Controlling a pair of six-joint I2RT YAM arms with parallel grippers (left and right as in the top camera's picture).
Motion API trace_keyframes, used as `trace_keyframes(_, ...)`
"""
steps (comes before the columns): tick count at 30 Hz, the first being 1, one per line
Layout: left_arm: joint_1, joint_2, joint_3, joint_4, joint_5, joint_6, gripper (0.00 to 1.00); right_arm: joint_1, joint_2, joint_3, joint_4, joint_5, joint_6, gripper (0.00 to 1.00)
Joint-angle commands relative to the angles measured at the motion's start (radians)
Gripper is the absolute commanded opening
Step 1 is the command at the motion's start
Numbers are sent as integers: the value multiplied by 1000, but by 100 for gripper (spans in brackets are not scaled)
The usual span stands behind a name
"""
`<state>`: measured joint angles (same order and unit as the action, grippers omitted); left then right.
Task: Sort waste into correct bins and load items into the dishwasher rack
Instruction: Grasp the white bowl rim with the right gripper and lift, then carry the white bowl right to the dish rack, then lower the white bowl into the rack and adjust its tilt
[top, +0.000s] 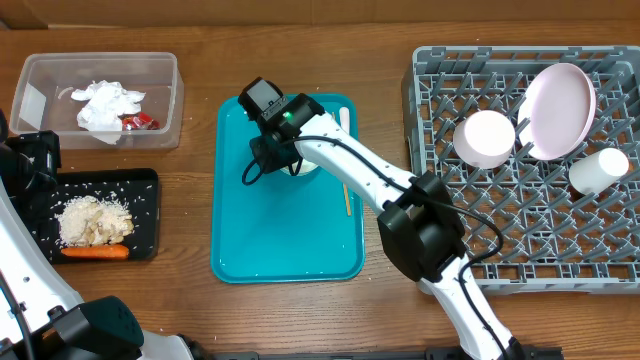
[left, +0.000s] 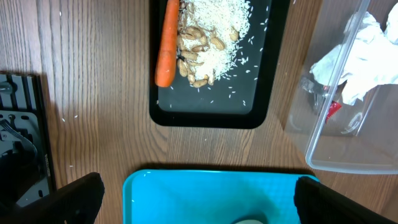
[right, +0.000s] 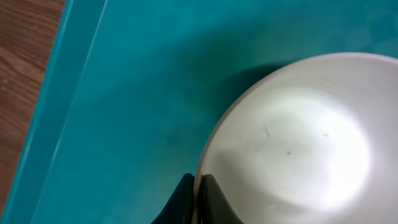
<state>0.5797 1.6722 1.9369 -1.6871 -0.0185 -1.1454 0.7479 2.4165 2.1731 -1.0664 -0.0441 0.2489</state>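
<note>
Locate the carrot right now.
Overhead view, far left: the carrot lies in the black tray, along its robot-side edge, right against the food scraps. The clear tub sits just beyond the tray.

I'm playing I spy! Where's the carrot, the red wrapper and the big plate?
carrot (top: 95, 252): overhead view, middle of its orange body.
red wrapper (top: 141, 122): overhead view, on the red bit that shows.
big plate (top: 560, 108): overhead view, centre of its round face.

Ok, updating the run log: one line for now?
right gripper: shut on bowl rim | bowl: on teal tray | left gripper: open, empty | rack: plate, cup, other bowl
</note>
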Motion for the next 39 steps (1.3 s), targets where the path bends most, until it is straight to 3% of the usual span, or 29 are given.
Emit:
trace_keyframes(1, 1, -1, 2, -2, -8, 12, 100, -1, -145, 43, -48, -24, 101, 4)
trace_keyframes(6, 1, -1, 2, -2, -8, 12, 100, -53, -338, 43, -167, -4, 249, 4)
trace_keyframes(13, 1, -1, 2, -2, -8, 12, 100, -93, -555, 43, -543, 399, 554, 4)
trace_keyframes(16, 1, -1, 2, -2, -8, 12, 100, -114, -608, 39, -628, 454, 584, 4)
trace_keyframes(21, 1, -1, 2, -2, -8, 12, 100, -227, -745, 5, -628, 412, 497, 4)
trace_keyframes(22, 1, -1, 2, -2, -8, 12, 100, -324, -813, 5, -628, 321, 406, 4)
trace_keyframes(27, 1, -1, 2, -2, -8, 12, 100, -584, -991, -89, -627, 102, 224, 4)
trace_keyframes(31, 1, -1, 2, -2, -7, 12, 100, -759, -1152, -354, -482, -220, 5, 4)
trace_keyframes(33, 1, -1, 2, -2, -8, 12, 100, -832, -1199, -458, -409, -356, -27, 4)
trace_keyframes(34, 1, -1, 2, -2, -8, 12, 100, -909, -1233, -557, -348, -509, -84, 4)
trace_keyframes(37, 1, -1, 2, -2, -8, 12, 100, -1077, -1247, -738, -244, -851, -220, 4)
trace_keyframes(39, 1, -1, 2, -2, -8, 12, 100, -1158, -1232, -816, -211, -944, -268, 4)
